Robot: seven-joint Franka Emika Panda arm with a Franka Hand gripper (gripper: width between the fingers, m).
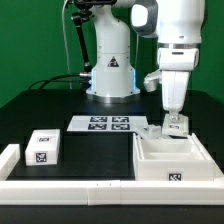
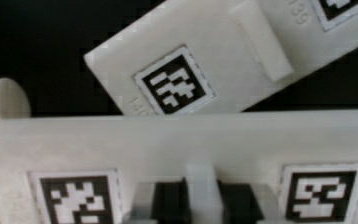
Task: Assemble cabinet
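Observation:
The cabinet body [image 1: 160, 170], a hollow white box with a tag on its front wall, lies at the exterior view's right. My gripper [image 1: 175, 124] hangs straight down over its far edge, shut on a white tagged panel [image 1: 177, 128] held flat there. In the wrist view the two dark fingers [image 2: 165, 203] flank a thin white rib of that panel [image 2: 176, 150], with a tag on each side; the gripper [image 2: 201, 197] pinches the rib. A smaller white tagged block [image 1: 43, 147] lies apart at the exterior view's left.
The marker board [image 1: 105, 124] lies mid-table before the arm's base [image 1: 110, 75]. A low white border rail [image 1: 80, 190] runs along the front and left. In the wrist view a tilted white tagged slab [image 2: 194, 70] lies beyond the panel; I cannot tell which piece it is.

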